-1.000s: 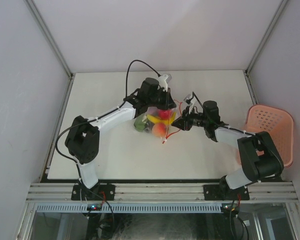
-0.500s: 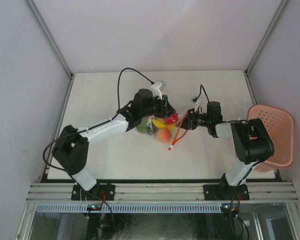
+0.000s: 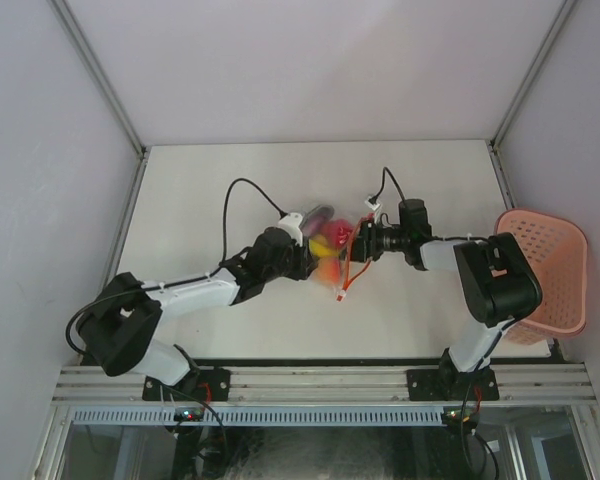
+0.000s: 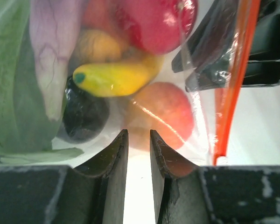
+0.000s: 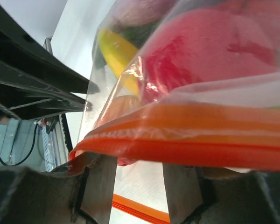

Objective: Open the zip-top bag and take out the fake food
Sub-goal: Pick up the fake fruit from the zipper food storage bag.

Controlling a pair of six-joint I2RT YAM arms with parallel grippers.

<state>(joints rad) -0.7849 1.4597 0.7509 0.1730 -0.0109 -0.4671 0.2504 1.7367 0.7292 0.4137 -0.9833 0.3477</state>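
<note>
- Bag (image 3: 332, 252): clear plastic, mid-table, between the two grippers; whether it rests on the table (image 3: 200, 190) or is lifted cannot be told.
- Zip strip (image 5: 200, 140): red-orange, on the bag edge facing the right arm; one loose length trails toward the near edge.
- Food (image 3: 327, 243): all inside the bag, bunched together.
- Contents, left wrist view: red piece (image 4: 154, 18) uppermost, yellow piece (image 4: 114, 77) across the middle, orange piece (image 4: 163, 114) nearest the fingertips, dark purple piece (image 4: 84, 114) beside it, green piece (image 4: 9, 93) at the left edge.
- Left gripper (image 4: 137, 135): jaws narrowly apart, bright gap between them, tips right at the bag's side.
- Right gripper (image 5: 140, 163): jaws apart, zip strip lying across the tips; a pinch cannot be confirmed.
- Basket (image 3: 545, 270): pink, perforated, at the table's right edge, well apart from the bag.
</note>
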